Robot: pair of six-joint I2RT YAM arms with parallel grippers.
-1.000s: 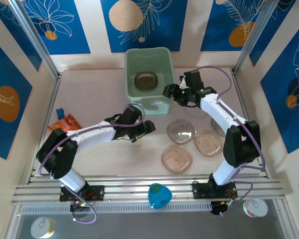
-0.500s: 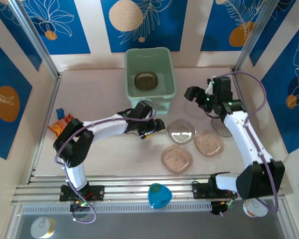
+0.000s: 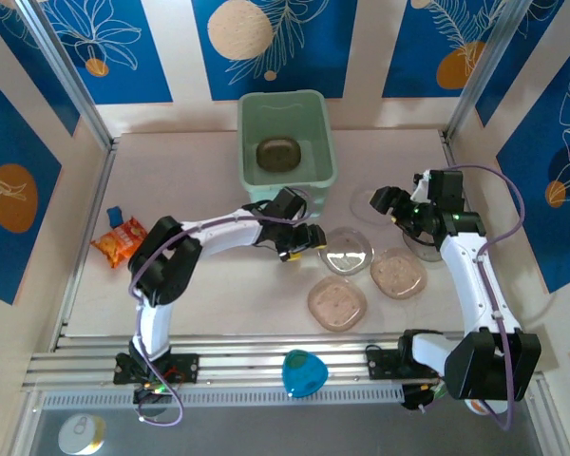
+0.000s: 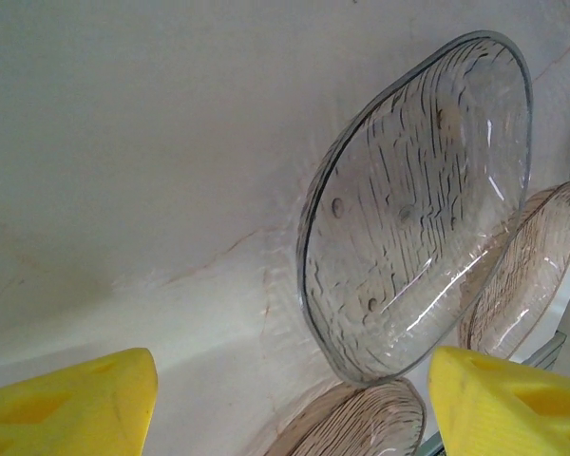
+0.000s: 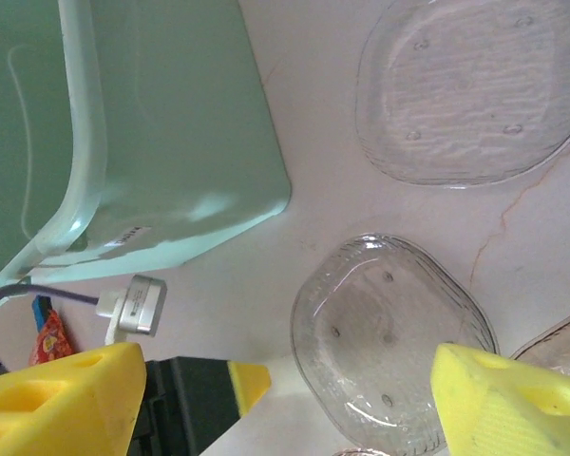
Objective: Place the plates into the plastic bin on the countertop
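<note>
On beige countertop (image 3: 199,171): scattered plates (image 3: 337,302); blue floral walls (image 3: 114,47).

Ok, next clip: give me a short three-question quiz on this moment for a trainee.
1. What lies inside the green bin?
2. True or false: the left tool is clamped on a plate.
3. Where is the orange snack packet? A) in the bin B) on the table's left side C) in the left tool
Key: 1. a dark plate; 2. false, it is open and empty; 3. B.
</note>
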